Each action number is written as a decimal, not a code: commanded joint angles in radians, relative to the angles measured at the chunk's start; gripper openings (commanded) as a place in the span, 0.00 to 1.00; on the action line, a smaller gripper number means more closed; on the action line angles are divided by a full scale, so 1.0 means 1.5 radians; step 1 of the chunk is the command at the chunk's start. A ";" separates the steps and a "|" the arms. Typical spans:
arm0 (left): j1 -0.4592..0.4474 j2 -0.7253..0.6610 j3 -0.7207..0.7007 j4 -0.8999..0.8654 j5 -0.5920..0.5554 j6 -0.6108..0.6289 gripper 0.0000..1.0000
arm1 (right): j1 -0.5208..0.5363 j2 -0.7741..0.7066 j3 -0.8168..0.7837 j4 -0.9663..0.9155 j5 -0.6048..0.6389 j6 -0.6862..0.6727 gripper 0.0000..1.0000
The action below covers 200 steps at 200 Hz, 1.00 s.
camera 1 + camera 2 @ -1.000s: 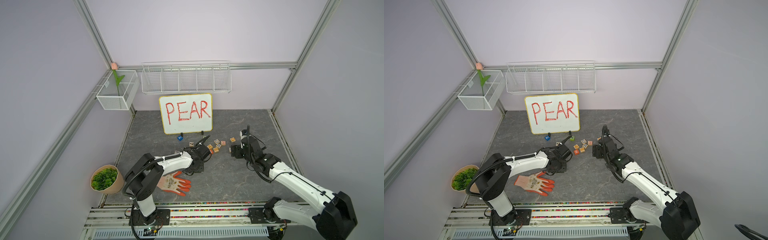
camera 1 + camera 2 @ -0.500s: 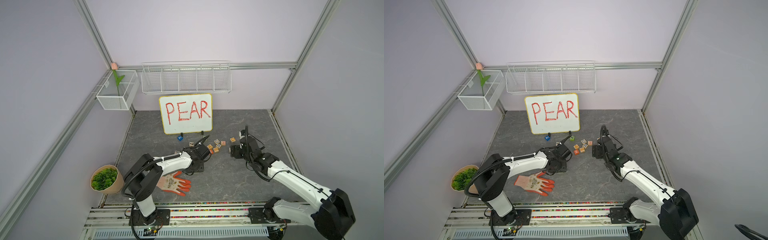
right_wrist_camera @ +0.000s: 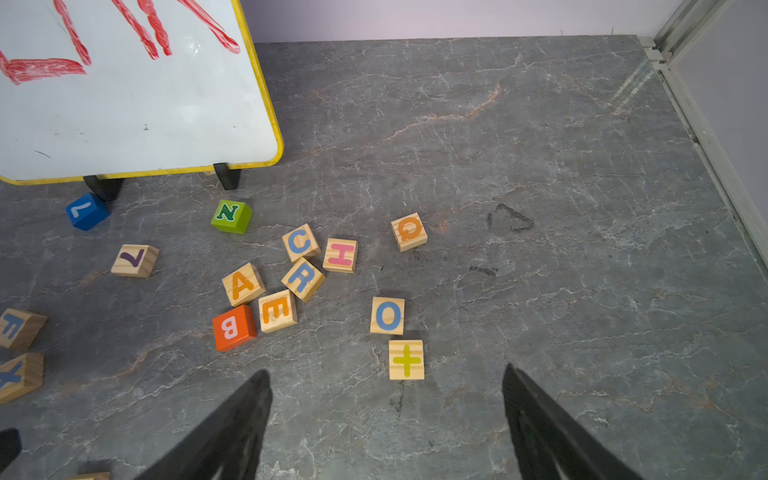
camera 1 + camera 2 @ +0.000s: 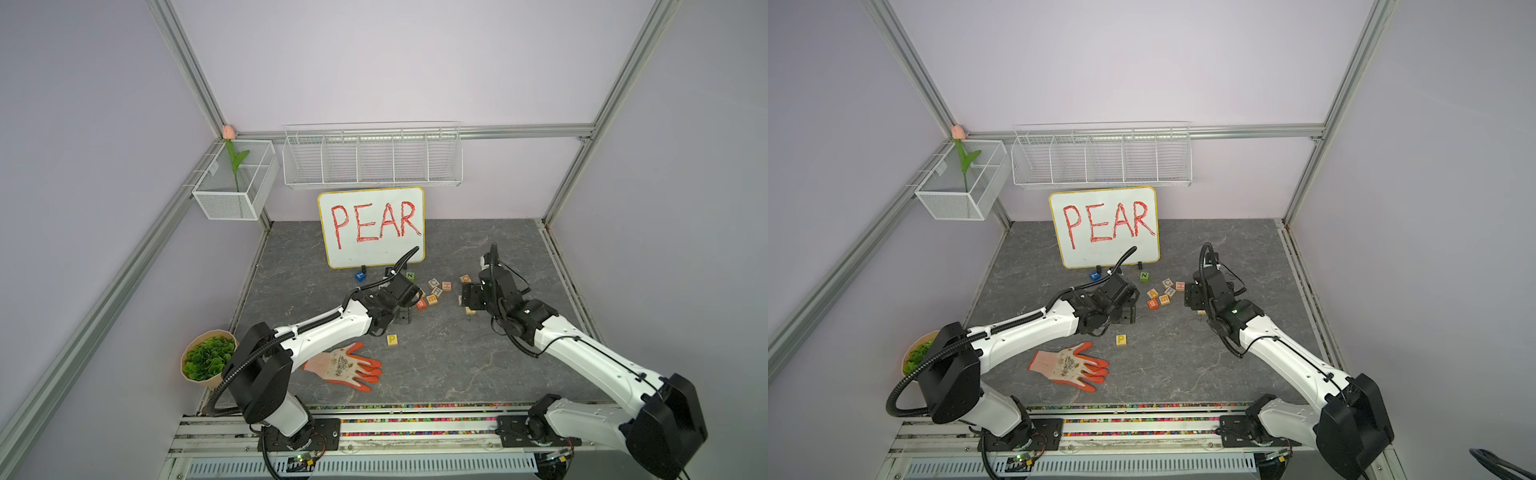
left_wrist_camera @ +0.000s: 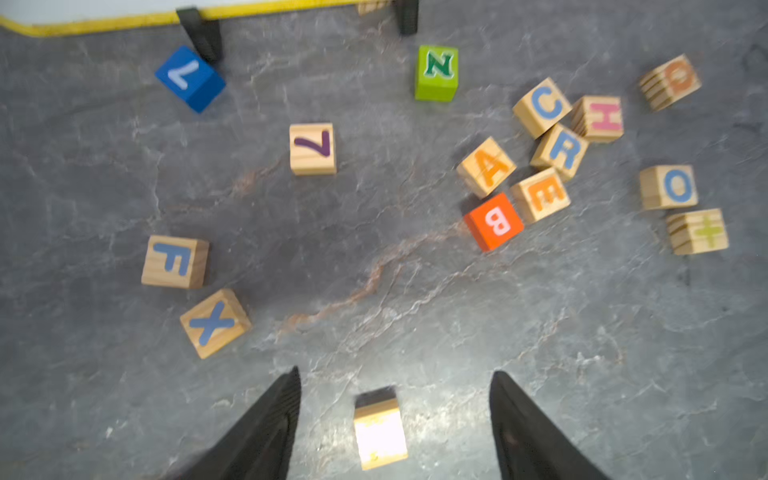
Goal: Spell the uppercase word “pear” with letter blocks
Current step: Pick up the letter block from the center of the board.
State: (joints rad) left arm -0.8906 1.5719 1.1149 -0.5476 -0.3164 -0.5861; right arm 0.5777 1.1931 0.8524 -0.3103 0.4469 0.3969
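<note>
Releasing | left claw (image 5: 397, 372) has spread apart; P block (image 4: 392, 340) now lies free | right claw (image 3: 386, 370) released, empty

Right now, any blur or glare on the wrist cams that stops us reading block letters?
Left wrist view: soft all over, and glare whites out the P block lying below the open left gripper. Right wrist view: sharp; A block, E block and R block read cleanly. Both top views: its P is legible.

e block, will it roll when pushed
Probably stiff and light: the E block looks like plain wood. Unlikely to roll, resting flat on a face. Pushing it would likely shove the orange block beside it.
</note>
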 commanded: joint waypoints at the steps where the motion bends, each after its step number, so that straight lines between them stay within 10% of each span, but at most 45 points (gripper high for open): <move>1: -0.001 0.027 0.033 0.086 0.011 0.089 0.74 | 0.000 -0.012 0.006 -0.017 0.006 0.027 0.89; 118: 0.007 0.330 0.373 0.029 0.177 0.257 0.76 | -0.033 0.035 0.079 -0.088 0.008 0.041 0.89; 200: 0.026 0.375 0.355 0.055 0.241 0.300 0.75 | -0.080 -0.028 0.022 -0.031 0.016 0.010 0.89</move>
State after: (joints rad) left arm -0.8494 2.1109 1.6650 -0.4744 -0.0223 -0.1959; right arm 0.4782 1.1595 0.9146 -0.4061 0.4530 0.4332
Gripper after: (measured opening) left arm 0.754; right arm 0.889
